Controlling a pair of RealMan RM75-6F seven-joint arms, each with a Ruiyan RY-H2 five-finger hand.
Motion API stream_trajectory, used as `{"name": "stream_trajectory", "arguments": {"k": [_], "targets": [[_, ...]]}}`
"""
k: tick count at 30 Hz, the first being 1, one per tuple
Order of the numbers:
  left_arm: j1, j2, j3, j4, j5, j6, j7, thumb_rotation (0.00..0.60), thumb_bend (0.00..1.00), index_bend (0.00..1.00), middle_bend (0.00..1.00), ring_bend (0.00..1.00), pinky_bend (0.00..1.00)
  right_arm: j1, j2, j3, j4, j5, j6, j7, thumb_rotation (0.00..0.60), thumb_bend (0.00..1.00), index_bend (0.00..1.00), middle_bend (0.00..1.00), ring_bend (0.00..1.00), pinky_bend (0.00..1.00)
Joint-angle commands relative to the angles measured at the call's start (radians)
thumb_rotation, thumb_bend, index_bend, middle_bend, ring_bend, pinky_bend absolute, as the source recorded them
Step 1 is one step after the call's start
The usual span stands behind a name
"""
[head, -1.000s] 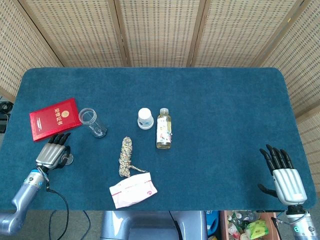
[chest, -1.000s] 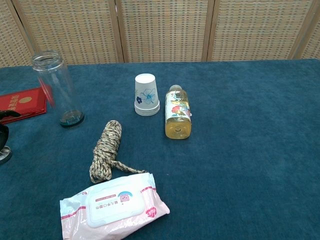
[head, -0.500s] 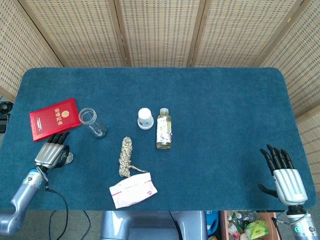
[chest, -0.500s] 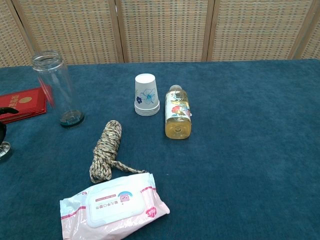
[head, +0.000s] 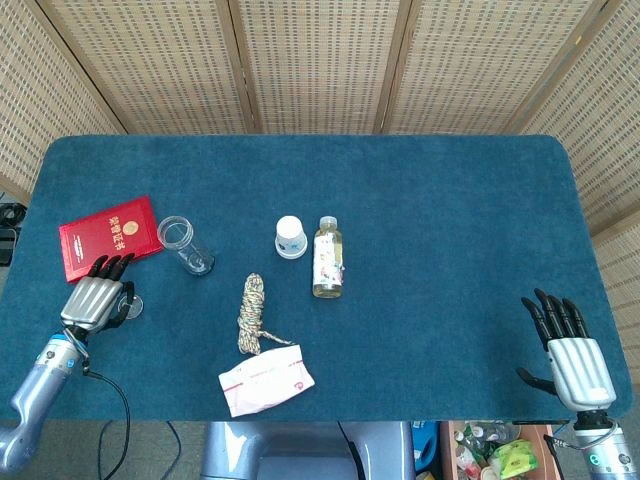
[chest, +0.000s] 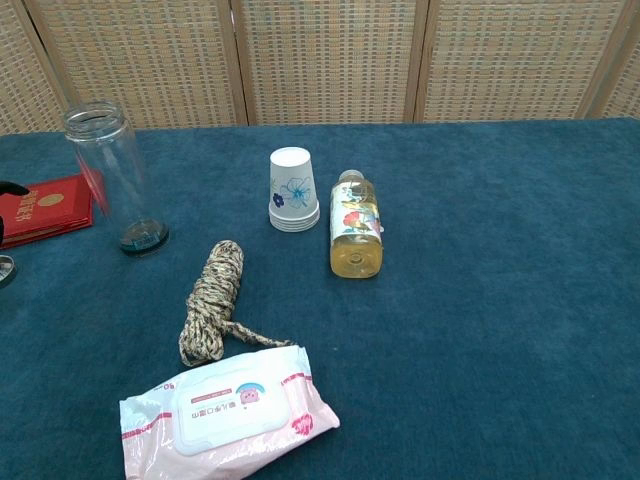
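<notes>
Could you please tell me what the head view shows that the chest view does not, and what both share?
Only the head view shows the right hand at the table's near corner, and the whole left hand. Only the chest view shows the blue flower print on the stacked white paper cups. Both share the red booklet, clear glass jar, yellow drink bottle, coiled rope and wet-wipe pack.

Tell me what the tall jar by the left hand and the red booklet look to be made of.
The jar looks like clear glass or hard clear plastic: the red booklet shows through its wall, and its rim glints. Which one, I cannot tell. The red booklet seems to have a smooth, slightly glossy card or leatherette cover with gold print. The left hand has its fingertips at the booklet's near edge.
</notes>
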Motion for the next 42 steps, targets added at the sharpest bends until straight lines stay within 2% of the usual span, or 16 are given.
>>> {"name": "stream_trajectory", "arguments": {"k": [1,15,24,29,35,42], "targets": [[-0.002,0.046,-0.012,-0.060,0.014,0.026,0.003,0.600,0.47,0.58,0.00,0.00,0.00,0.000,0.001,-0.001,0.000,-0.001,0.000,0.001,0.600,0.00,0.07,0.00,0.00,0.00],[-0.040,0.240,-0.081,-0.306,-0.001,0.047,0.021,0.600,0.47,0.58,0.00,0.00,0.00,-0.001,0.004,-0.001,0.000,-0.002,0.001,0.009,0.600,0.00,0.07,0.00,0.00,0.00],[-0.114,0.343,-0.168,-0.418,-0.085,0.005,0.050,0.600,0.47,0.58,0.00,0.00,0.00,0.002,0.002,-0.001,0.006,0.005,-0.010,0.015,0.600,0.00,0.07,0.00,0.00,0.00],[-0.174,0.358,-0.206,-0.430,-0.175,-0.042,0.091,0.600,0.47,0.58,0.00,0.00,0.00,0.005,0.000,0.002,0.010,0.015,-0.020,0.019,0.600,0.00,0.07,0.00,0.00,0.00],[-0.251,0.328,-0.239,-0.401,-0.287,-0.087,0.144,0.600,0.47,0.58,0.00,0.00,0.00,0.012,-0.005,0.003,0.021,0.030,-0.043,0.025,0.600,0.00,0.07,0.00,0.00,0.00],[-0.325,0.280,-0.249,-0.364,-0.398,-0.102,0.202,0.600,0.47,0.58,0.00,0.00,0.00,0.020,-0.012,0.008,0.035,0.052,-0.065,0.033,0.600,0.00,0.07,0.00,0.00,0.00]]}}
